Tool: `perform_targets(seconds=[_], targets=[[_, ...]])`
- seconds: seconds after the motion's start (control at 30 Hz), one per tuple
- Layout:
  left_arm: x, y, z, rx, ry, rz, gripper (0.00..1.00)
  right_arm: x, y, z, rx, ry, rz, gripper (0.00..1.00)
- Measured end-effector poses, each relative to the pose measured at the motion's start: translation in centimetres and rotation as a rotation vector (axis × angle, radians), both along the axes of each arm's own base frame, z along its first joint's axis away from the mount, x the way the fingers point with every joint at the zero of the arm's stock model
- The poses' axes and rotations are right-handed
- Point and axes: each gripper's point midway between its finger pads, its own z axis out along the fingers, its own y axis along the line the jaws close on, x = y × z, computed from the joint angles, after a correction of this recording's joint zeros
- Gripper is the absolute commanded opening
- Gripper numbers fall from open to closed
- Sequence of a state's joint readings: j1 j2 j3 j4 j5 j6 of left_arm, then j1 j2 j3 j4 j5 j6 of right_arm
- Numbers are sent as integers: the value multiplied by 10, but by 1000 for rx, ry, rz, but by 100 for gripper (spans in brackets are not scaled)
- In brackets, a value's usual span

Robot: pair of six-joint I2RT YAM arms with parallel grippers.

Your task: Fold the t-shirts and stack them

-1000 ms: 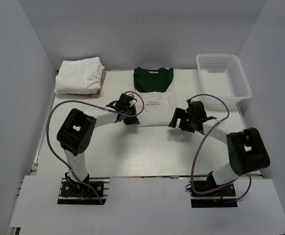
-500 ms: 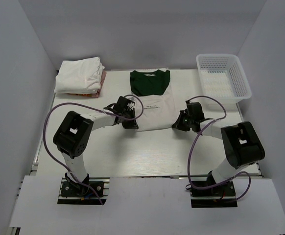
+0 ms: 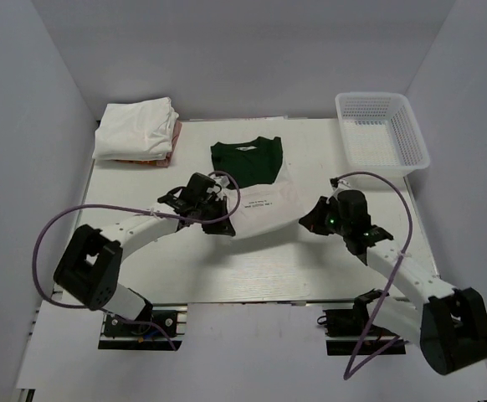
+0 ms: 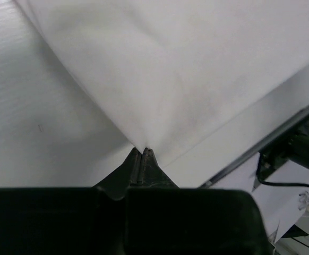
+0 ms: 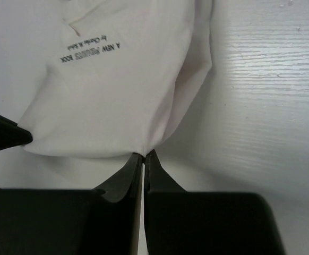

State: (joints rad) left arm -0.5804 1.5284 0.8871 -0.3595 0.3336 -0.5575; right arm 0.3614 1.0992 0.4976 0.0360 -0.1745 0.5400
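The cream-white t-shirt (image 3: 260,203) with dark green top part (image 3: 245,159) lies folded mid-table with its near edge lifted, black lettering on its front (image 5: 91,50). My left gripper (image 3: 225,224) is shut on its near left corner; in the left wrist view the fingertips (image 4: 142,151) pinch the white cloth (image 4: 197,79), which rises taut from them. On the near right corner my right gripper (image 3: 309,219) is shut too, and the right wrist view shows that hem (image 5: 106,101) bunched between the tips (image 5: 144,154). A stack of folded t-shirts (image 3: 136,130), white over orange-pink, sits back left.
A white plastic lattice basket (image 3: 381,130) stands at the back right. The white table (image 3: 227,268) runs bare between the shirt and the arm bases. Grey walls close in the left, right and back sides.
The right gripper went from open beside the shirt to shut on its corner. Both arms drew back toward the near edge, and the shirt slid nearer and leftward.
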Motion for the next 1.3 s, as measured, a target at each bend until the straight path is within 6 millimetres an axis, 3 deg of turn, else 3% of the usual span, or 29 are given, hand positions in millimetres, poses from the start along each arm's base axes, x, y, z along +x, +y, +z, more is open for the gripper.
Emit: perform_targets(seconds=[0.2,0.33,0.5,0.7,0.97,1.3], targets=[[-15,0,52,-81,-66,-7,0,-22,1,41,35,-86,34,0],[-10,2,79,-108,-128,32,0,-20,3,61,37,-125,47,0],[17,0,107,-106,-197,98,0,3,4,84,17,-168,9,0],[75,-6,135,-35,-269,207,0,49,8,107,-21,-197,-47,0],[126,9,133,94,-290,334,0,111,17,124,-80,-232,-82,0],[182,29,103,152,-235,420,0,175,38,100,-95,-178,-43,0]])
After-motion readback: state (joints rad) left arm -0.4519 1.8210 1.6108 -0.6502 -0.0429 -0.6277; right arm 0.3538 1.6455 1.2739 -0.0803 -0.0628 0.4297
